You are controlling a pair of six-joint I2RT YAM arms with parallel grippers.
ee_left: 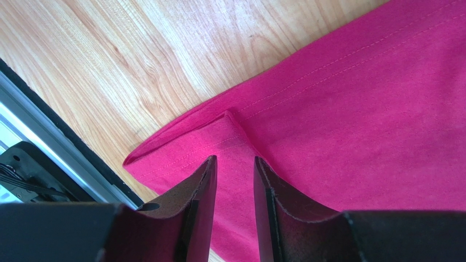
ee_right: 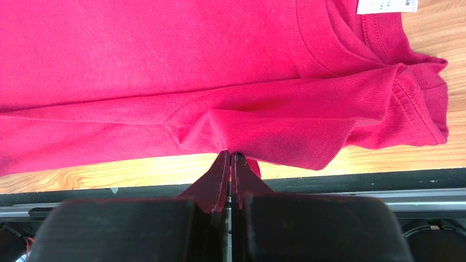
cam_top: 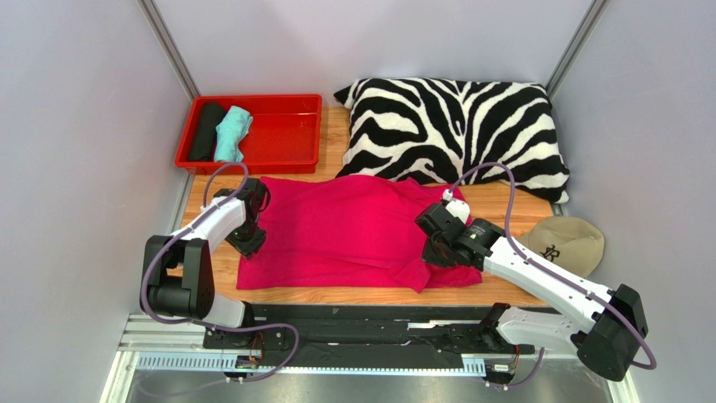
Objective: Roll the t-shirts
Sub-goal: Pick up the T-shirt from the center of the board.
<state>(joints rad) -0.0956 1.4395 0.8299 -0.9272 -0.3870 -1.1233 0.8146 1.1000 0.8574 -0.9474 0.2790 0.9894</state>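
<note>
A magenta t-shirt (cam_top: 353,231) lies spread flat on the wooden table (cam_top: 336,295), its collar (ee_right: 328,38) and white label (ee_right: 385,5) toward the right side. My right gripper (ee_right: 230,156) is shut on a pinched fold of the t-shirt (ee_right: 164,54) near its front edge, by the sleeve; in the top view the right gripper (cam_top: 433,252) sits at the shirt's right end. My left gripper (ee_left: 234,164) hovers open just above the hem corner of the t-shirt (ee_left: 355,109), nothing between its fingers; from above the left gripper (cam_top: 249,243) is at the shirt's left edge.
A red tray (cam_top: 286,134) at the back left holds a black roll (cam_top: 206,130) and a teal roll (cam_top: 233,134). A zebra-striped pillow (cam_top: 454,134) lies behind the shirt. A beige cap (cam_top: 567,243) rests at the right. The table's front edge and metal rail (ee_left: 49,147) run close by.
</note>
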